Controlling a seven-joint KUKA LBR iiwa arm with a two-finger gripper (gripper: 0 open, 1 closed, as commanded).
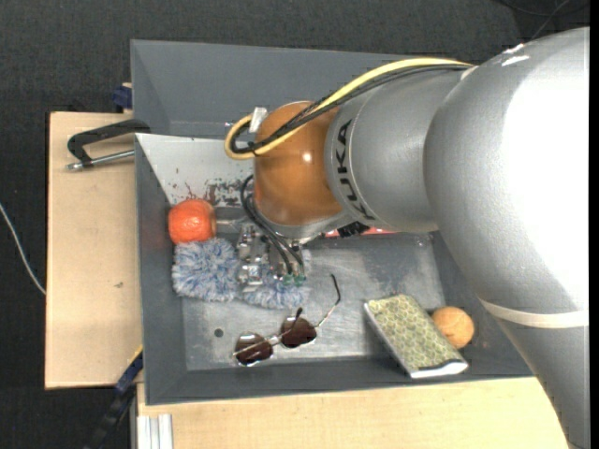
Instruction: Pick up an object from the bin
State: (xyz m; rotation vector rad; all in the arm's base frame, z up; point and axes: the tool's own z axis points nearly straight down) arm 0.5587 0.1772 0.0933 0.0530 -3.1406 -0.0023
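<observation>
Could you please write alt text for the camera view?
The gripper is over a fluffy blue-white cloth in the grey bin, beside an orange ball. Along the lower edge lie sunglasses, a patterned book and a tan ball.

Black lettering "KUKA" (343, 171), partly hidden, printed sideways on the silver arm link (393, 157), above and to the right of the end effector (270, 262), beside the orange wrist cover (290, 171)

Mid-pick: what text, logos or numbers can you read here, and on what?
"KUKA": black letters on the grey arm, partly hidden.
Patterned book: no words readable.
Dark marks on the bin wall: too blurred to read.
</observation>
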